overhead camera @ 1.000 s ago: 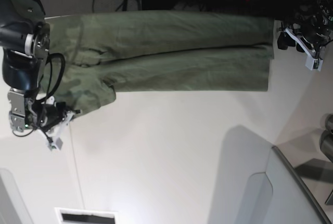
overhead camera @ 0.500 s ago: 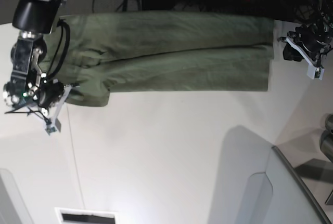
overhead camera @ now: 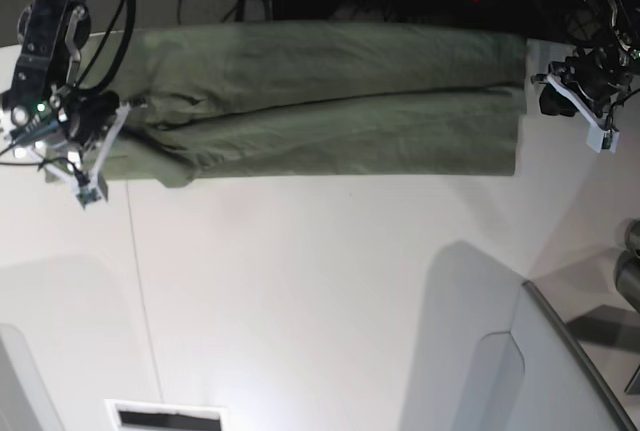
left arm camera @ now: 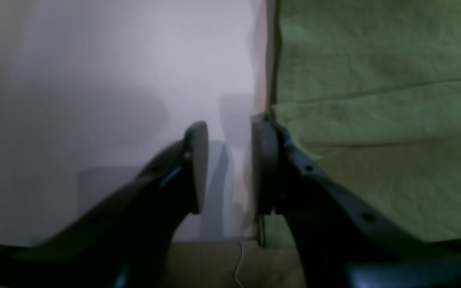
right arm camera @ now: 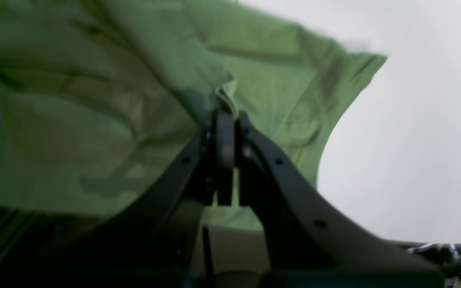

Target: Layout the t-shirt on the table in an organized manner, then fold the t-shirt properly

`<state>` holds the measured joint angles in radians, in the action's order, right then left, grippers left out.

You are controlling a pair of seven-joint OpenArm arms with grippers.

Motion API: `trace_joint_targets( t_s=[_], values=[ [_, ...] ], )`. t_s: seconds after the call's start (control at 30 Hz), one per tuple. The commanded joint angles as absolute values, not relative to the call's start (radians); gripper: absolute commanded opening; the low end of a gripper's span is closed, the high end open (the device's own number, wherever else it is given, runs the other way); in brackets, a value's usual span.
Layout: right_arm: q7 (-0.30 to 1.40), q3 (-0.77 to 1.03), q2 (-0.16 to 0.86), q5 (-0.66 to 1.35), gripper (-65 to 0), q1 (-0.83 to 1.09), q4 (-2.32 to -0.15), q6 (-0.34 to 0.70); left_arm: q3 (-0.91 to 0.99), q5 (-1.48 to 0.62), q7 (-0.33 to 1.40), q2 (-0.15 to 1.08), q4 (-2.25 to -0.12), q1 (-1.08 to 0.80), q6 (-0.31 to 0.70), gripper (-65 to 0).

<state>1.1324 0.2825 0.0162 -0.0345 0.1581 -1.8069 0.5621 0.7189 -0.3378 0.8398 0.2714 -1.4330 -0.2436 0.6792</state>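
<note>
the t-shirt [overhead camera: 330,101] is olive green, creased, spread lengthwise along the far edge of the table [overhead camera: 330,291]. right gripper [right arm camera: 227,120] jaws pinched on a fabric fold at one end. left gripper [left arm camera: 228,166] jaws narrowly parted, empty, just beside the opposite hem.

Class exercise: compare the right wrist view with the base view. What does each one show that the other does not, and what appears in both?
Only the right wrist view shows the right gripper with its jaws closed on a raised fold of the t-shirt.

Only the base view shows the whole t-shirt folded into a long band along the far side of the table, the left gripper off the shirt's other end, and the grey panel.

Both show the olive shirt, the white tabletop and the right gripper at the shirt.
</note>
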Motion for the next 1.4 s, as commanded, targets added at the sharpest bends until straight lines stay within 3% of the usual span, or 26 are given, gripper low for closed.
trace_joint_targets(
  t_s=[0.0, 0.53, 1.37],
  values=[
    [1.122, 0.286, 0.021, -0.035, -65.0, 0.162, -1.840, 0.564, 0.725, -0.346, 0.826, 0.292, -1.449, -0.237, 0.679, -48.1],
    [1.113, 0.285, -0.024, -0.033, -65.0, 0.328, -1.888, 0.564, 0.725, -0.344, 0.826, 0.294, -1.448, -0.223, 0.679, -48.2],
    [1.113, 0.282, -0.039, -0.035, -65.0, 0.374, -1.883, 0.565, 0.725, -0.344, 0.826, 0.294, -1.446, -0.223, 0.679, -48.2]
  ],
)
